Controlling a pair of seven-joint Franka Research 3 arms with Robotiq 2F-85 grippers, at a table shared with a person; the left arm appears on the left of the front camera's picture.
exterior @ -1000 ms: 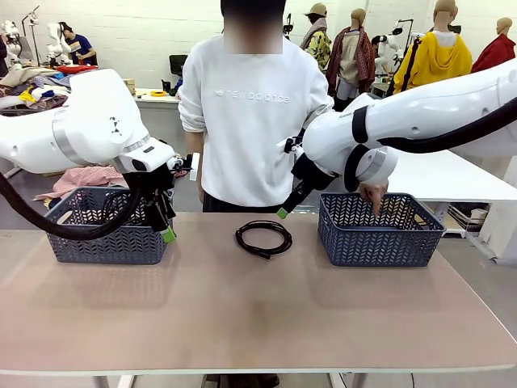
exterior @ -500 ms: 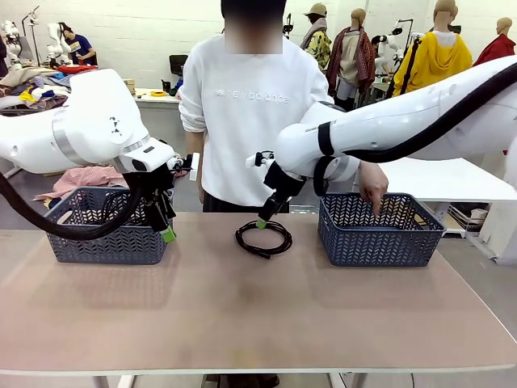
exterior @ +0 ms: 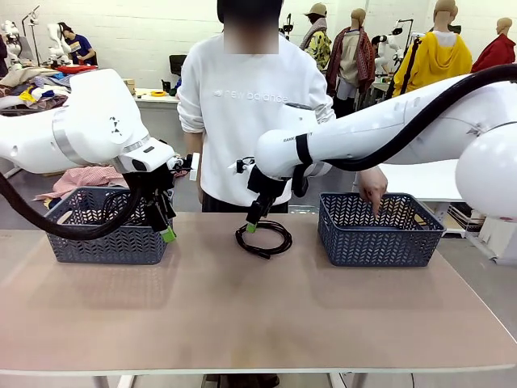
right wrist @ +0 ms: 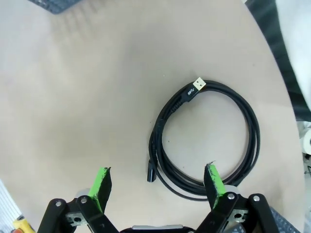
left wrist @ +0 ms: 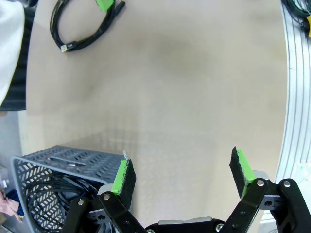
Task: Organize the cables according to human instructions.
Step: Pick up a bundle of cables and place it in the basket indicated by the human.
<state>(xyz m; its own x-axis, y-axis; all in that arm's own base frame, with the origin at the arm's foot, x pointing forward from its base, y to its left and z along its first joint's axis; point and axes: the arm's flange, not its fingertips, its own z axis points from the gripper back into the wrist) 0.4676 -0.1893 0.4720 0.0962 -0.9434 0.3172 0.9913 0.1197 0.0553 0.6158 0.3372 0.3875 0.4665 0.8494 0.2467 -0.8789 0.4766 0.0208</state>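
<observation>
Black coiled cable [exterior: 264, 238] is lying mid-table between two blue baskets; right gripper [exterior: 251, 226], jaws apart, is hovering just above it. Left gripper [exterior: 166, 230], jaws apart, is hanging beside the left basket [exterior: 109, 242].

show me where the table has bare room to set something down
The near half of the table, in front of both baskets, is bare. It is crowded in the middle at the back: the coiled cable lies there under the right tool, between the left basket and right basket.
</observation>
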